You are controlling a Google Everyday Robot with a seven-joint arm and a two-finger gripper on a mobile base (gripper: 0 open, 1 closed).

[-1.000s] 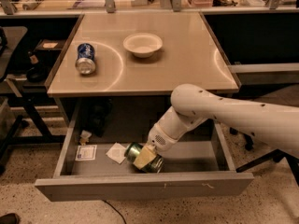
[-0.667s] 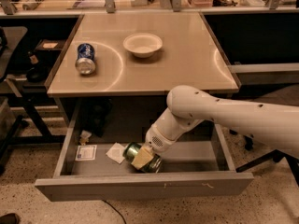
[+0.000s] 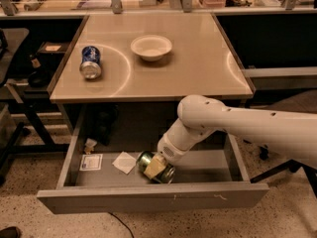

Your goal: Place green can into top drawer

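The gripper claw (image 3: 154, 165) is low inside the open top drawer (image 3: 148, 198), clamped on the green can (image 3: 167, 174), which lies tilted between its fingers near the drawer floor. Placement is nearly done. Next comes the release, then a lift clear.

In the open, shallow grey metal top drawer (image 3: 148, 198), the gripper (image 3: 154, 166) rests against the small green aluminium can (image 3: 166, 174) — tipped on its side.

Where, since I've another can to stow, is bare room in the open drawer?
Bare: the top drawer floor between the green can and its right wall. Crowded: papers at left, pincer at the can in the middle.
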